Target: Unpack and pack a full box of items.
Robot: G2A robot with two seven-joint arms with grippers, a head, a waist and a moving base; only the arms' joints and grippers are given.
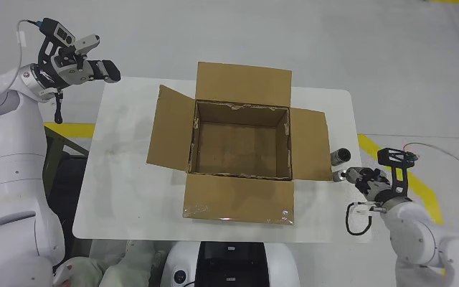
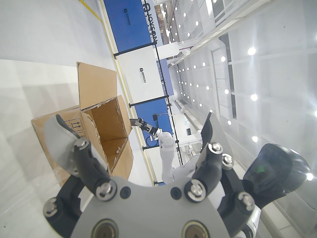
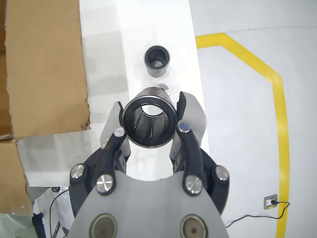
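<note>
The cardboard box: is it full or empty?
Empty. In the top view the cardboard box has its four flaps spread outward, and its bare floor shows with nothing on it.

White desk (image 1: 122, 179), rounded corners, surface bare apart from a few items. Item one: open cardboard box (image 1: 240, 197), mid-desk, all four flaps spread outward, the near flap reaching the front edge. Item two: dark-bored metal sleeve (image 1: 340, 153), just beside the right-hand flap, near the desk's right edge. A like second sleeve (image 3: 150, 122) sits gripped in the right pincer (image 3: 150, 102) at that edge; contact with the desk cannot be determined.
</note>
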